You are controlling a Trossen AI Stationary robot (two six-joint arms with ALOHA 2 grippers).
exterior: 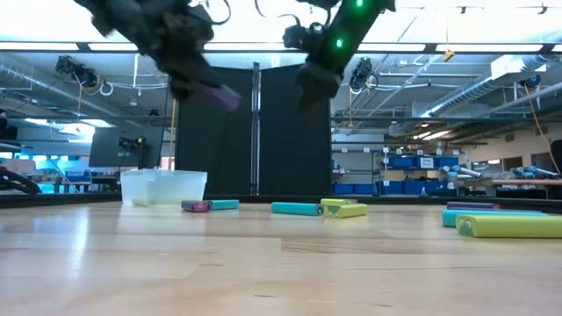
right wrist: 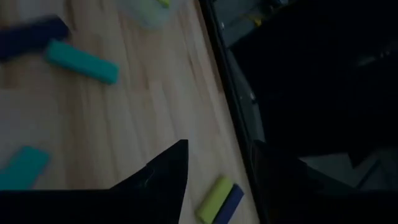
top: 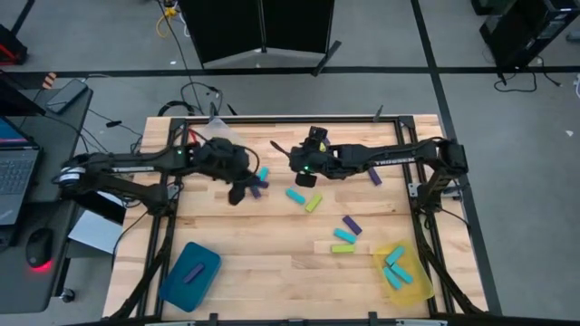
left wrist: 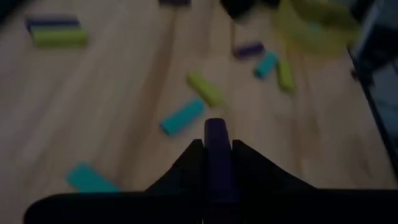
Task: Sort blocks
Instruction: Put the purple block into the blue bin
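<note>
Yellow tray (top: pixel 412 292) holds cyan blocks (top: pixel 395 269) — left tool (left wrist: pixel 217 163) clamps purple block (left wrist: pixel 217 146), right tool (right wrist: pixel 217 163) apart.

1. A grey floor (top: pixel 507 181) surrounded the wooden counter (top: pixel 272 254).
2. A dark panel (exterior: pixel 255 132) stood behind the counter.
3. Long ceiling lights (exterior: pixel 492 48) lit the hall.
4. Shelves with blue bins (exterior: pixel 413 162) lined the far wall.
5. A laptop (top: pixel 14 172) sat on a side desk.

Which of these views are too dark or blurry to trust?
Both wrist views are dim; the left wrist view is motion-smeared, though the purple block between the left gripper fingers reads. The low view backlights the arms into silhouettes. The high view is evenly lit.
</note>
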